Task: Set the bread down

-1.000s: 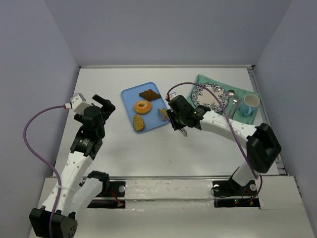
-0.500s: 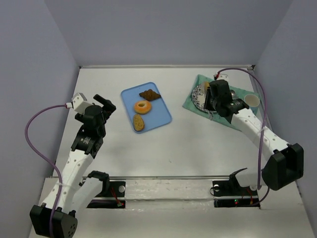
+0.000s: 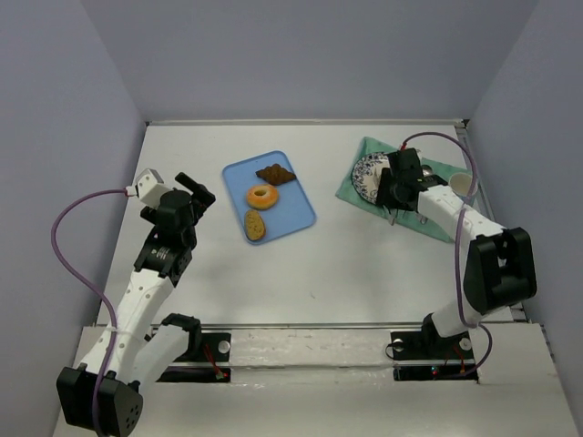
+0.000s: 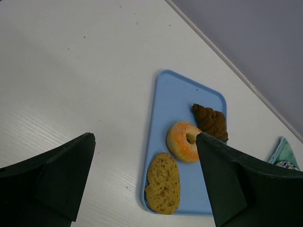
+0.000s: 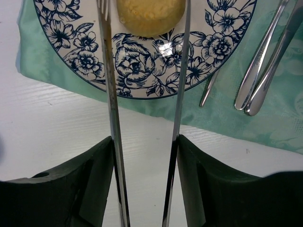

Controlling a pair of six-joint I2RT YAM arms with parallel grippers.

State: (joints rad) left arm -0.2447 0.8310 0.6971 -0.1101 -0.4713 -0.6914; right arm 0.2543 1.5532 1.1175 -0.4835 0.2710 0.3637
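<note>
We see the bread (image 5: 150,14) lying on the flowered plate (image 5: 75,56), which sits on the green cloth (image 5: 284,118) toward the far right corner of the table (image 3: 364,273). The right gripper (image 3: 392,177) hangs over it. The long thin arms of its tongs are set about a bun's width apart, one on either side of the bread. We cannot tell whether they press it or only flank it.

We judge the bun is where it belongs. The next move calls for spreading and lifting clear without dragging it off the plate or catching the cutlery (image 5: 255,71) alongside.

The left gripper (image 4: 144,137) hovers near the left edge, spread wide and empty. That keeps it clear of the blue tray (image 4: 170,104), where the doughnut (image 4: 185,141) and the speckled roll (image 4: 163,184) lie.
</note>
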